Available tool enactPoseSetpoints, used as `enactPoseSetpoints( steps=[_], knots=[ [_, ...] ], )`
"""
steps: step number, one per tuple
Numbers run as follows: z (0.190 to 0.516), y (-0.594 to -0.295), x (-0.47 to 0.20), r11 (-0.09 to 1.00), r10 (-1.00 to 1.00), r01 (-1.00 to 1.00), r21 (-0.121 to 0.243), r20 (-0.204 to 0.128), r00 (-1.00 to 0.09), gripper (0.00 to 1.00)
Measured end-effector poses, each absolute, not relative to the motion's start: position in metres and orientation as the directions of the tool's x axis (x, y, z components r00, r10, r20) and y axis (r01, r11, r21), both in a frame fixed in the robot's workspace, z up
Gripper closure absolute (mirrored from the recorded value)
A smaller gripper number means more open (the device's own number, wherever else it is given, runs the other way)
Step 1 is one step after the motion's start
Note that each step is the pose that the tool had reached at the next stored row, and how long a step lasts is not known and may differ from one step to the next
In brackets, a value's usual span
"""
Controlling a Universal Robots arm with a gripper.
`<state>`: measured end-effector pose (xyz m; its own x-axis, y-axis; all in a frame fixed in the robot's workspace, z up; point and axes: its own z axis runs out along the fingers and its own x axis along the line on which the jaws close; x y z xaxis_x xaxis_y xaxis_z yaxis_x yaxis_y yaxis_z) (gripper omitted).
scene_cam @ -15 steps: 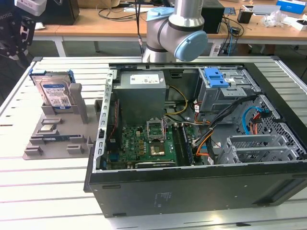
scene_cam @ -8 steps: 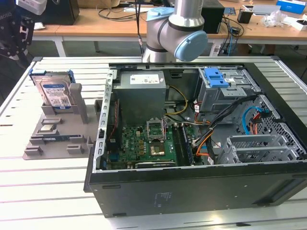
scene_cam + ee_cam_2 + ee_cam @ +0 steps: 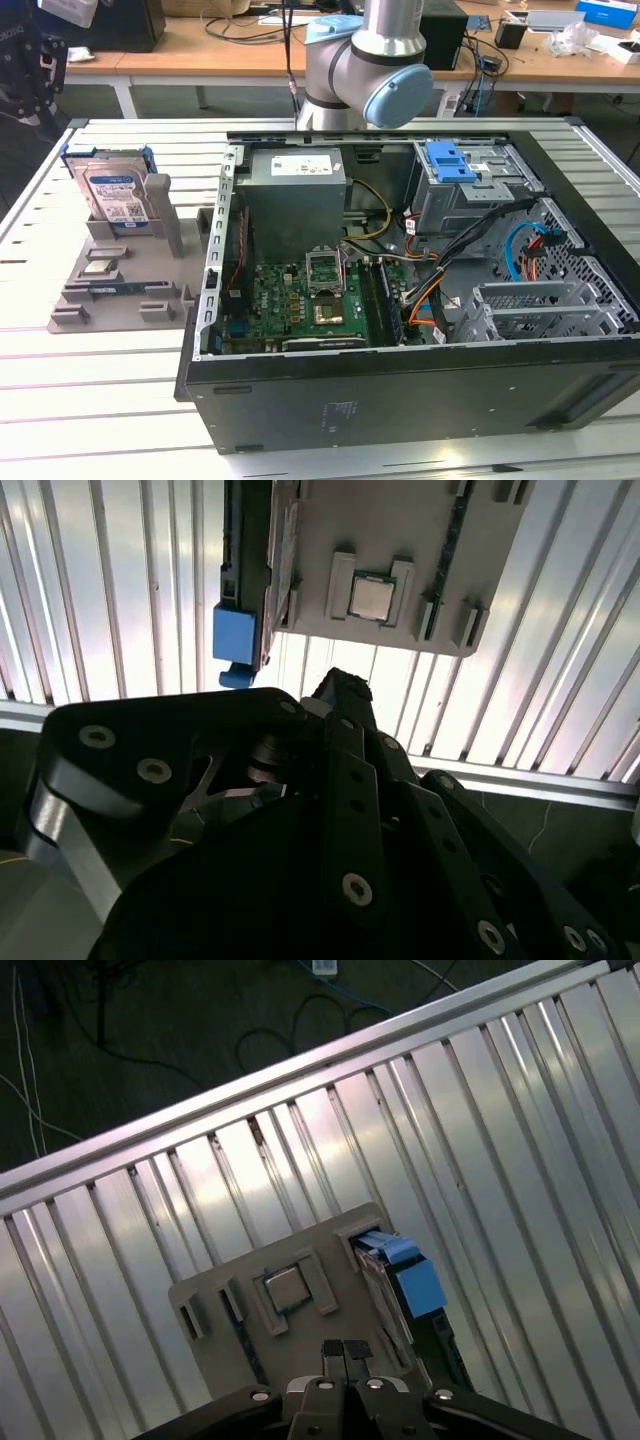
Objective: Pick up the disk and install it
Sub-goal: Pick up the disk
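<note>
Currently the disk (image 3: 114,192) stands on edge in a slot of a grey holder (image 3: 135,262), its white-and-blue label facing the exterior view and blue side rails at both ends. The holder lies on the slatted metal worktop (image 3: 100,400), just beside an open computer case (image 3: 400,400), on the exterior view's left of it. The robot arm (image 3: 365,60) rises behind the case. In the first wrist view the end effector (image 3: 345,1350) hangs above the holder with its two fingertips pressed together and nothing between them. A small square processor chip (image 3: 286,1288) lies flat in a recess of the holder, near the disk. In the second wrist view the disk appears edge-on, one blue rail sticking out past the holder.
</note>
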<state>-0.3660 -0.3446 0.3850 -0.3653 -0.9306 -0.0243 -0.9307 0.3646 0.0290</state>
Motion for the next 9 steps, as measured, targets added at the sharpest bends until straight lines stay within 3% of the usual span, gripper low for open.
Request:
enactPoseSetpoints(
  steps=[9],
  knots=[
    [0.3851, -0.3446, -0.3660, 0.264, -0.964, -0.964, 0.029, -0.024, -0.265, 0.89]
  ],
)
